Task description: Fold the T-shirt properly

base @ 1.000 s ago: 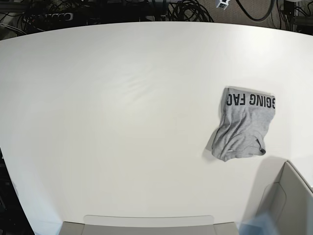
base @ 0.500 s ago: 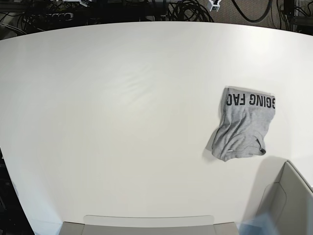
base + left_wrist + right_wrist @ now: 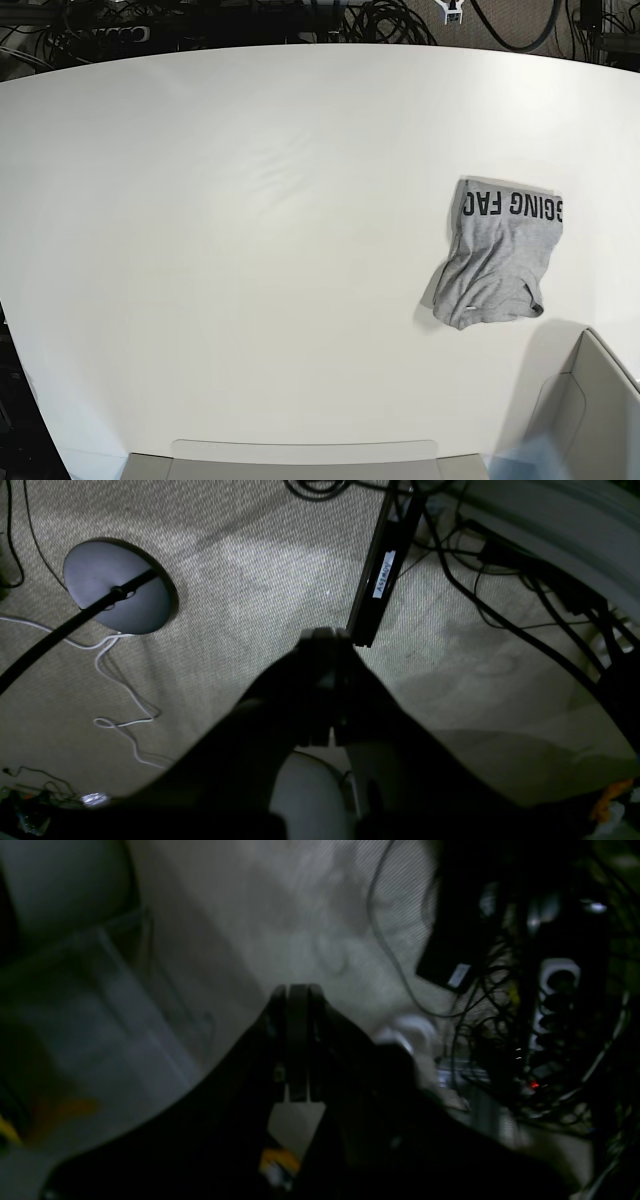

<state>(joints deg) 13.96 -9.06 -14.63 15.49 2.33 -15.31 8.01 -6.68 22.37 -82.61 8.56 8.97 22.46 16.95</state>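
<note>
The T-shirt [image 3: 497, 262] lies crumpled on the white tabletop [image 3: 250, 230], in a loose heap with a band of black block lettering turned up along one edge and the rest of the grey cloth bunched and tapering away from it. It looks light, soft and limp, so it should slump and drape from any single point of hold and will not keep a shape by itself. A sensible place to take hold would be the two ends of the lettered edge, which lies flattest; pinching the wadded part risks catching several layers at once.

Neither claw is anywhere near the shirt. The left claw [image 3: 324, 636] hangs off the tabletop over carpeted floor [image 3: 260, 570], its jaws pressed together on nothing, with a round lamp base [image 3: 117, 587] off to one side and a black bar [image 3: 382, 575] and cables just beyond its tip. The right claw [image 3: 294, 992] is likewise closed and empty, over floor with a tangle of cables [image 3: 520, 1040] to one side.

An open grey box [image 3: 590, 410] stands at the tabletop corner nearest the shirt; something pale blue shows inside it.
</note>
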